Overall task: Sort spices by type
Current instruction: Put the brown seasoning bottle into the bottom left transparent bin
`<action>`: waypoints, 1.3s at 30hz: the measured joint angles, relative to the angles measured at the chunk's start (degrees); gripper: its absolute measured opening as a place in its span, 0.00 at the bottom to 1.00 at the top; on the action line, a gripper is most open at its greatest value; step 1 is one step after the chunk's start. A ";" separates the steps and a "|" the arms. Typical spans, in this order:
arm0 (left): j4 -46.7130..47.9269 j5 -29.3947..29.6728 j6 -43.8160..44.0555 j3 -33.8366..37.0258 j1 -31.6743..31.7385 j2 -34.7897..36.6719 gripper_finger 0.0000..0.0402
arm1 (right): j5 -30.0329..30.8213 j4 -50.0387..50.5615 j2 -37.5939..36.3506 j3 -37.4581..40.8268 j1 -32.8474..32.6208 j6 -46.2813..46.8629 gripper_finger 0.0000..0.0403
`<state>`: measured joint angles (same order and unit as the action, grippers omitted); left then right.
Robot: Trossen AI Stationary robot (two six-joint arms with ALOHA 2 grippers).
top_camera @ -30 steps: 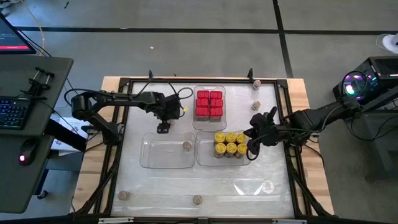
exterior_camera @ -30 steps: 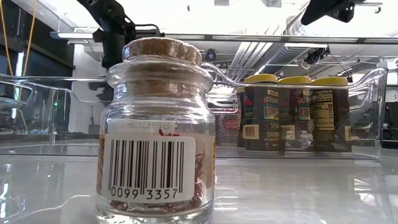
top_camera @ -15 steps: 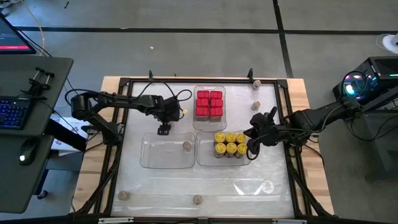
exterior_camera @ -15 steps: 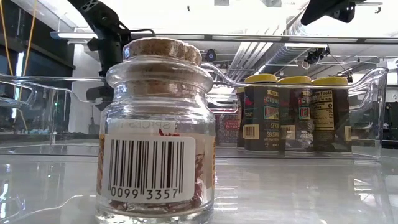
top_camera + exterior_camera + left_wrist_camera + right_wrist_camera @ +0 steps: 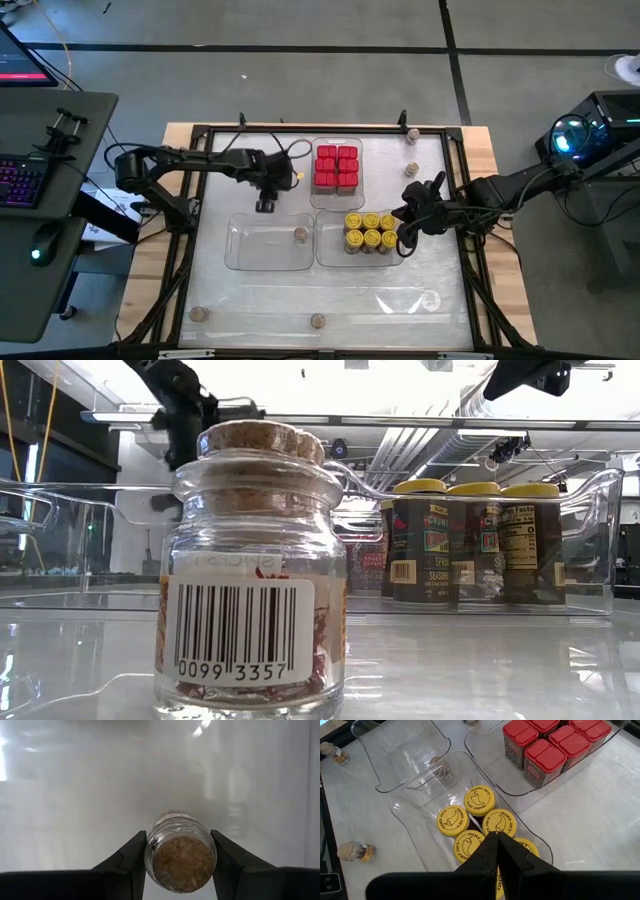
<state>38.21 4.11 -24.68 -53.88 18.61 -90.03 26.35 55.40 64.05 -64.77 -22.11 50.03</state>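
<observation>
A small clear-glass jar (image 5: 181,851) with a rough cork stopper sits pinched between the two dark fingers of the left pincer (image 5: 265,205), held above the pale glossy surface (image 5: 300,290) just behind the clear plastic tray (image 5: 240,255) that holds one cork-topped jar (image 5: 300,234). The right pincer (image 5: 496,836), its fingers pressed together, hovers over the yellow-lidded round jars (image 5: 370,232) packed in their own clear tray. Red boxy containers (image 5: 337,167) with flat red lids fill a third tray behind. Another cork-stoppered jar (image 5: 255,565), glass with a barcode label and reddish threads inside, stands close to the low camera; more such jars (image 5: 410,150) stand loose near the surface's edges.
</observation>
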 joint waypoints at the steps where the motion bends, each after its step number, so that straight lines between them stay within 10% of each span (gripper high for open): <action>1: 0.56 1.32 -0.61 -1.47 0.30 0.38 0.34 | 0.00 0.00 0.00 0.00 0.00 -0.03 0.00; 7: 4.82 5.96 0.18 -9.57 2.42 4.40 0.34 | -0.02 0.02 -0.02 0.00 -0.02 -0.59 0.00; 12: 9.44 -6.65 12.10 -12.33 0.58 11.22 0.34 | -0.07 0.01 -0.02 0.00 0.00 -1.00 0.00; 21: 14.48 -11.15 21.82 -9.12 -20.59 18.52 0.34 | -0.39 0.00 -0.02 0.00 -0.02 -0.37 0.00; 26: 8.40 -1.31 17.94 -6.52 -29.98 15.23 0.34 | 0.04 -0.08 -0.02 0.00 -0.02 0.59 0.00; 39: 5.47 -1.91 16.47 -6.43 -27.50 -1.99 0.40 | 0.08 -2.19 -0.02 0.00 -0.02 1.54 0.00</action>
<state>43.68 2.19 -8.21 -60.31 -8.89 -92.02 26.43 53.21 64.03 -64.77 -22.13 51.57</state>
